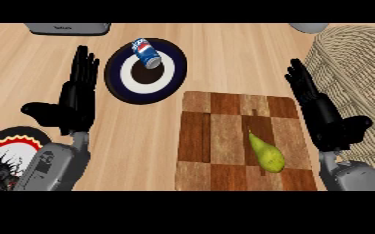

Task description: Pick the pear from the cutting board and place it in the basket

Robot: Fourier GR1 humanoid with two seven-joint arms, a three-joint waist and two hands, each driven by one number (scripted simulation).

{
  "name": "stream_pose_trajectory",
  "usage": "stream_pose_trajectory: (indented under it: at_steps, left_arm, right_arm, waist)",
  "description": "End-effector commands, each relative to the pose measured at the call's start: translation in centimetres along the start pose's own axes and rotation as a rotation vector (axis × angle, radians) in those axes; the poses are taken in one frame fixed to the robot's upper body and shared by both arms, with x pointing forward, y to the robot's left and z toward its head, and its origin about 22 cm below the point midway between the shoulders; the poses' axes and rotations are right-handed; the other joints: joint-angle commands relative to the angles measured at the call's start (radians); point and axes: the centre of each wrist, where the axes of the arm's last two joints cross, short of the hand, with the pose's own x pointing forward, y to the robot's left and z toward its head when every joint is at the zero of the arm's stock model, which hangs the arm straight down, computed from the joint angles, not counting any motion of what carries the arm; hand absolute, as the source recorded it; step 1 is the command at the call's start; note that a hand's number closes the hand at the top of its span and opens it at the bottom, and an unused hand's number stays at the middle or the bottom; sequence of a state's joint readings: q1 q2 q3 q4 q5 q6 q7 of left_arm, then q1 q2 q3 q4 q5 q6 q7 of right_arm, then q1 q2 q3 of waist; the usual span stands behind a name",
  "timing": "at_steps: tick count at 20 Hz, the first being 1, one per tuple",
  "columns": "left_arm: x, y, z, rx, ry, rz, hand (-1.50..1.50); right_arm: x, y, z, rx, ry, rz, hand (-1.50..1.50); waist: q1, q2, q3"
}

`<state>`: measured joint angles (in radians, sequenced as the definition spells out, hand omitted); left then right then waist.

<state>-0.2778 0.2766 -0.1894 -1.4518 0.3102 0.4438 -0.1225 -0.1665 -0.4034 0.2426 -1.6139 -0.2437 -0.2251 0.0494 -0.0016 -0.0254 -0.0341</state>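
Note:
A yellow-green pear (267,153) lies on the checkered wooden cutting board (219,144), in its lower right part, stem pointing up-left. The wicker basket (344,69) stands at the right edge, just beyond the board's far right corner. My right hand (322,114) is open with fingers straight, right of the board and in front of the basket, a little apart from the pear. At the left, well away from the board, my left hand (77,96) rests open with fingers up.
A dark round plate (124,87) with a white ring carries a blue soda can (147,53), left of the board's far end. A grey appliance (67,27) sits at the top left. A patterned disc (18,146) shows at the lower left.

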Motion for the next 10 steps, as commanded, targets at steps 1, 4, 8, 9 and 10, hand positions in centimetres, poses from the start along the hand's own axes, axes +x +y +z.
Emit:
stream_pose_trajectory:
  at_steps: [1,4,8,9,10]
  left_arm:
    - [-0.2,-0.1,0.5,-0.028,0.022,-0.012,0.00]
    - [-2.4,2.3,1.0,-0.112,0.145,-0.174,0.00]
    - [-4.0,2.9,1.9,-0.174,0.276,-0.256,0.00]
    - [-3.7,3.0,1.4,-0.162,0.283,-0.275,0.00]
    - [-3.6,3.7,1.5,-0.157,0.318,-0.299,0.00]
  right_arm:
    - [-1.9,0.4,-0.4,0.116,0.003,-0.098,1.50]
    - [-1.9,2.9,-0.9,0.392,0.031,-0.336,1.50]
    - [2.0,7.4,-1.2,0.711,-0.313,-0.649,1.50]
    - [1.5,8.2,-0.6,0.760,-0.317,-0.767,1.50]
    - [1.1,6.6,-0.6,0.783,-0.377,-0.745,-1.50]
  waist:
    - [0.018,0.029,0.036]
    - [0.071,0.062,0.047]
    - [0.062,0.057,0.056]
    - [0.045,0.053,0.054]
    - [0.028,0.038,0.046]
